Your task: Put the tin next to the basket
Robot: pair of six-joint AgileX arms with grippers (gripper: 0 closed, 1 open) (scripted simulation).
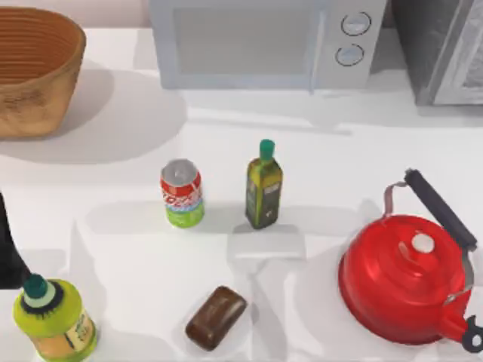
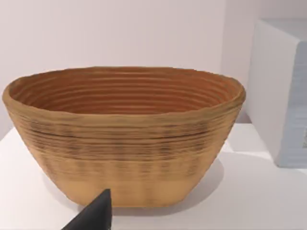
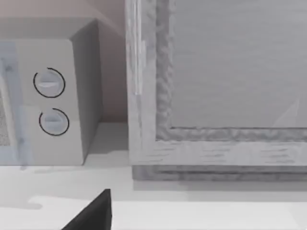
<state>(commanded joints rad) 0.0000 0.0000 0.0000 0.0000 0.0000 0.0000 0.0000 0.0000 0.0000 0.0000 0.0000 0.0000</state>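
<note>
Neither claw has hold of anything that I can see, and whether either stands open or closed I cannot tell: the left gripper (image 2: 98, 214) shows as a single dark fingertip low in its wrist view, the right gripper (image 3: 96, 212) likewise. In the top view a dark part of the left arm sits at the table's left edge, at about 8 o'clock from centre, so this arm looks parked, its camera aimed at the basket (image 2: 124, 139). Outward from there, the tin (image 1: 182, 193) stands upright near the middle of the table, well apart from the basket (image 1: 34, 72), which sits at about 10 o'clock in the far left corner. The tin is nearer the left arm, so that arm seems the natural one to fetch it. An olive-oil bottle (image 1: 263, 185) stands just beside the tin at its 3 o'clock, so a grasp would likely come from the free left side. The right wrist view faces a microwave (image 3: 48, 103), away from the work.
</note>
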